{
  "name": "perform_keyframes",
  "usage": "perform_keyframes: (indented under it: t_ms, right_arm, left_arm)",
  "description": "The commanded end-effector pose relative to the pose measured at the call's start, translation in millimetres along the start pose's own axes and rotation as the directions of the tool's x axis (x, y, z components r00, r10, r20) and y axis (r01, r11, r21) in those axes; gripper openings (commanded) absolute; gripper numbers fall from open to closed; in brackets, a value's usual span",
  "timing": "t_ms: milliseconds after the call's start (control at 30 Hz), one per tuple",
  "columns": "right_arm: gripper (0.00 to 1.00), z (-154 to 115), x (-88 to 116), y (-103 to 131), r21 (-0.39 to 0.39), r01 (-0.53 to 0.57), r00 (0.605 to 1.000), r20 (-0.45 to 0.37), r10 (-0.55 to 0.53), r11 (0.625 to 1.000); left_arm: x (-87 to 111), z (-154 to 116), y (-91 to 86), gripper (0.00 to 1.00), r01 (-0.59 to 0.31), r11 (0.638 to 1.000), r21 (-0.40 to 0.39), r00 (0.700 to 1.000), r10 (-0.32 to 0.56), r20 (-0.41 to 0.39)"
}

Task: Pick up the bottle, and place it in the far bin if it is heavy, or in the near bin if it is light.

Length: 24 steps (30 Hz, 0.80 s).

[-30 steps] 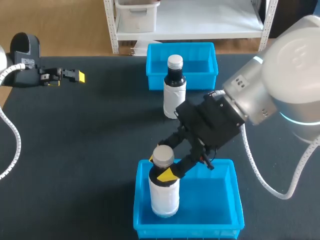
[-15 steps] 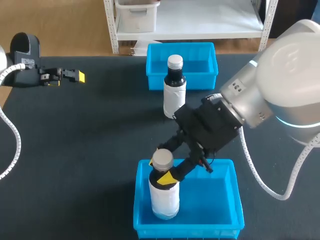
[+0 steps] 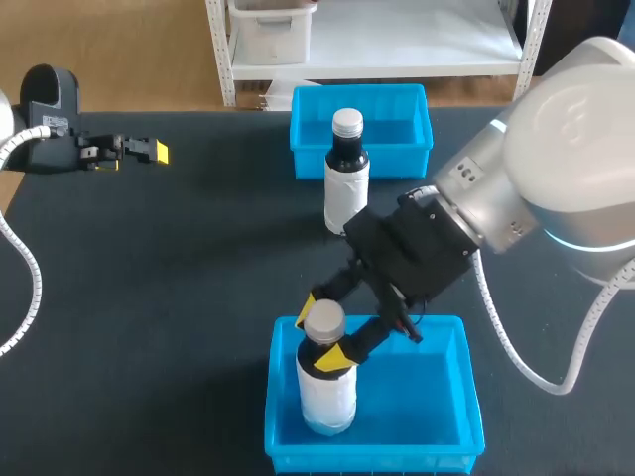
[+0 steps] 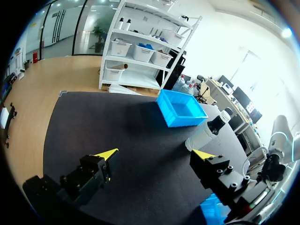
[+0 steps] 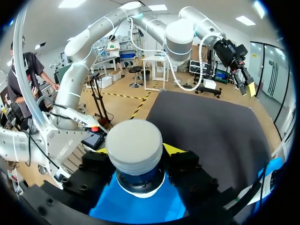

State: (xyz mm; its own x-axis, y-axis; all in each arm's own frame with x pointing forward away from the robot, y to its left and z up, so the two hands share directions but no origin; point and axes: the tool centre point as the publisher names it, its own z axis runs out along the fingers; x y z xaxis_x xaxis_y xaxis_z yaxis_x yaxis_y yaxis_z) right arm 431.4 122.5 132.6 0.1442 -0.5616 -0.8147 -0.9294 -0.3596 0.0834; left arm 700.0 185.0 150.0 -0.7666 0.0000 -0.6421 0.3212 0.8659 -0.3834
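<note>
Bottles stand at two places before you. The dark bottle with white label and grey cap (image 3: 327,392) is upright inside the near blue plastic bin (image 3: 451,436), at its left side. The right gripper (image 3: 322,332) is opening around its neck just under the cap, one yellow tip on each side. Whether its base touches the bin floor, you cannot tell. A second similar bottle (image 3: 346,183) stands on the black table (image 3: 179,278), just in front of the far blue plastic bin (image 3: 407,109). The left gripper (image 3: 149,151) is at the far left over the table, released, its fingers well apart.
</note>
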Motion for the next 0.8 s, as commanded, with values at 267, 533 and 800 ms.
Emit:
perform_keyframes:
  t_ms: [267,533,800]
  right_arm:
    - [1.00,-10,4,-1,-0.002,-0.009,1.000,-0.009,0.009,1.000]
    - [1.00,-56,34,-10,0.070,-0.062,0.996,-0.063,0.066,0.996]
    - [1.00,-131,74,-41,0.255,-0.171,0.977,-0.083,0.198,0.952]
  left_arm:
    - [0.0,0,0.0,1.00,0.000,1.000,0.000,1.000,0.000,0.000]
    - [0.0,0,0.0,1.00,0.000,1.000,0.000,1.000,0.000,0.000]
    - [0.0,0,0.0,1.00,0.000,1.000,0.000,1.000,0.000,0.000]
